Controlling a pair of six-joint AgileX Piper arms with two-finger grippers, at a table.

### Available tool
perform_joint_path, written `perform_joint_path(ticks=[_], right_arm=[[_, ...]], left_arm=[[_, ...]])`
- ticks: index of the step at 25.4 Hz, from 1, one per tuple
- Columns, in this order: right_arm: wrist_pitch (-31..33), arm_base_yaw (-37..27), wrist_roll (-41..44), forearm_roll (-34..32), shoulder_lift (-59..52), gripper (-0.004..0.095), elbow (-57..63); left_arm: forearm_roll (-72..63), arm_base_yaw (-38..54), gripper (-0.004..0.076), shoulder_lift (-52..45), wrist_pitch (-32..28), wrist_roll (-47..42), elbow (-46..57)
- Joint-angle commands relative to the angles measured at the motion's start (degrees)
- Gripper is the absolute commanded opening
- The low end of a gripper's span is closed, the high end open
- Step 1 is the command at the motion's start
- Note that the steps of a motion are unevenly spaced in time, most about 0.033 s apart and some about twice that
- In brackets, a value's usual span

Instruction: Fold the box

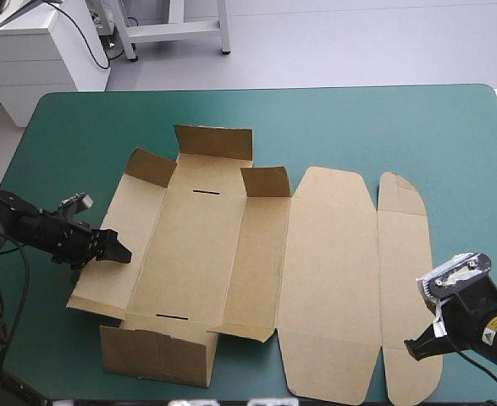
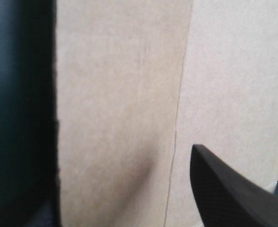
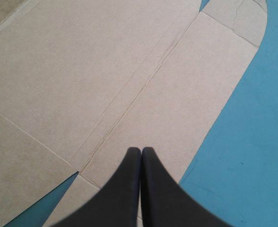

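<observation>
Now your right gripper (image 1: 415, 348), jaws pressed together, is over the box (image 1: 324, 279) at lower right; your left gripper (image 1: 119, 252), jaws apart, is at its left panel.

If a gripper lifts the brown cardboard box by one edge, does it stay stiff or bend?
The flat brown cardboard box likely hinges at its scored creases, since some walls already stand up. It looks thin, so probably light, sliding easily on the smooth teal-green table cover.
</observation>
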Motion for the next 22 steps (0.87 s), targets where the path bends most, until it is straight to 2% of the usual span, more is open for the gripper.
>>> perform_joint_path(ticks=[1, 3, 4, 6, 7, 16, 22], right_arm=[[-2.72, -0.48, -0.32, 0.08, 0.22, -0.0021, -1.42], [-2.72, -0.48, -0.32, 0.08, 0.22, -0.0021, -1.42], [-2.72, -0.48, -0.32, 0.08, 0.22, -0.0021, -1.42], [-2.72, -0.48, -0.32, 0.18, 0.22, -0.0021, -1.42], [-2.72, -0.48, -0.32, 0.18, 0.22, -0.0021, -1.42], [-2.72, -0.48, -0.32, 0.18, 0.22, -0.0021, -1.42], [-2.72, -0.48, -0.32, 0.18, 0.22, -0.0021, -1.42]], left_arm=[[-2.17, -1.53, 0.0388, -1.42, 5.50, -0.90, -0.71], [-1.88, -1.53, 0.0278, -1.42, 5.50, -2.66, -0.71], [-1.24, -1.53, 0.0181, -1.42, 5.50, -3.14, -0.71], [-1.29, -1.53, 0.0041, -1.42, 5.50, -3.51, -0.71], [-1.89, -1.53, 0.0002, -1.42, 5.50, -3.51, -0.71], [-9.60, -5.77, -0.0006, -5.93, 5.50, 0.62, -2.05], [-7.81, -11.77, -0.0008, -10.19, 5.50, 0.48, -10.08]])
